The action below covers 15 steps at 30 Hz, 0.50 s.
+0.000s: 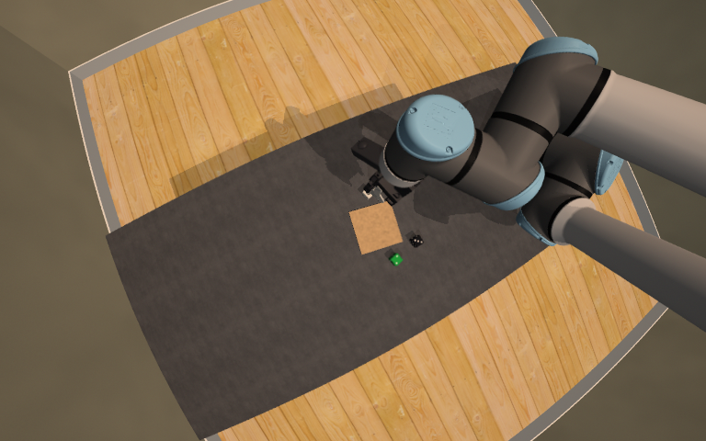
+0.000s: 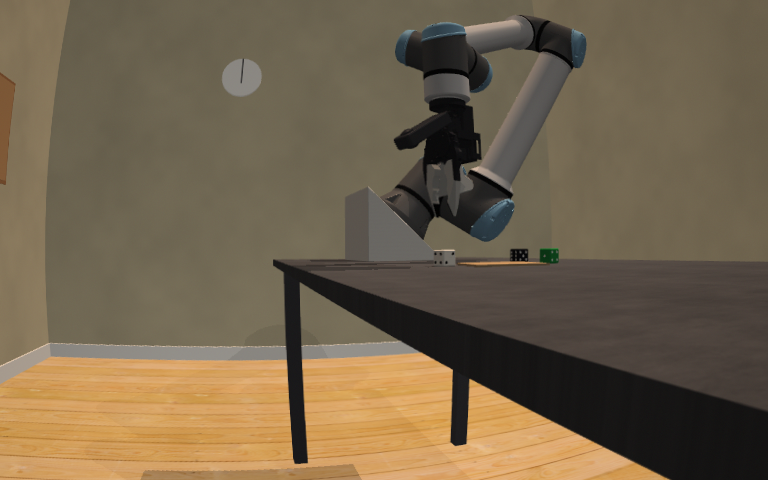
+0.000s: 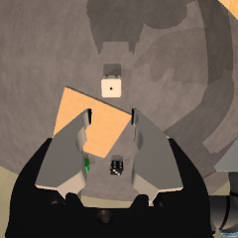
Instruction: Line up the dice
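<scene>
The tan mat [image 1: 375,227] lies on the dark table top. A white die [image 1: 367,196] sits flat just off the mat's far edge, one pip up in the wrist view [image 3: 111,88]. A black die [image 1: 416,241] and a green die [image 1: 396,259] sit off the mat on its other side, also in the side view [image 2: 518,254] [image 2: 548,255]. My gripper [image 2: 444,206] hangs well above the table, over the white die [image 2: 444,257]. In the wrist view its fingers stand partly closed with a gap, and nothing is between them.
The arm's grey wedge base [image 2: 379,229] stands behind the dice. The arm's elbow and forearm [image 1: 520,155] hang over the right part of the table. The table's edge [image 2: 283,264] is at the left in the side view.
</scene>
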Tool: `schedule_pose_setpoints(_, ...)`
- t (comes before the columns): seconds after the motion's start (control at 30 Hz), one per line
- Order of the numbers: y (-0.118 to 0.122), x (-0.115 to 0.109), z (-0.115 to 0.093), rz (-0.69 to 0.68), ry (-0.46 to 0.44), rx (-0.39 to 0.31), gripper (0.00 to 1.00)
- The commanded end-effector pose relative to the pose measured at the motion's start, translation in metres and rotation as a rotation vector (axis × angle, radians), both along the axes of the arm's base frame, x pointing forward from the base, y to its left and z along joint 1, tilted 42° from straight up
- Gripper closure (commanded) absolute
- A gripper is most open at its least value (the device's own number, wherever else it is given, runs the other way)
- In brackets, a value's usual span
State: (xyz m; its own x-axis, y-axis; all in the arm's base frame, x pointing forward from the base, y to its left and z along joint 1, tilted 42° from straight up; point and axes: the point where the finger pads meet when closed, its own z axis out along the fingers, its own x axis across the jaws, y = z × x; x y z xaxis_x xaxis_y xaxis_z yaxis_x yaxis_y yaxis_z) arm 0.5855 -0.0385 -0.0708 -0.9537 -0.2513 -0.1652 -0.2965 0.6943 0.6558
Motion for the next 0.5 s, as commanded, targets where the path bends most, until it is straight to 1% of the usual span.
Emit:
schedule_pose_setpoints(0.0,-0.0004,0.0006,-0.0001,-0.001,-0.001,-0.001,0.72)
schedule_pose_setpoints(0.47,0.0055,0.0005,-0.0069,-0.001,-0.001,-0.002,0.72)
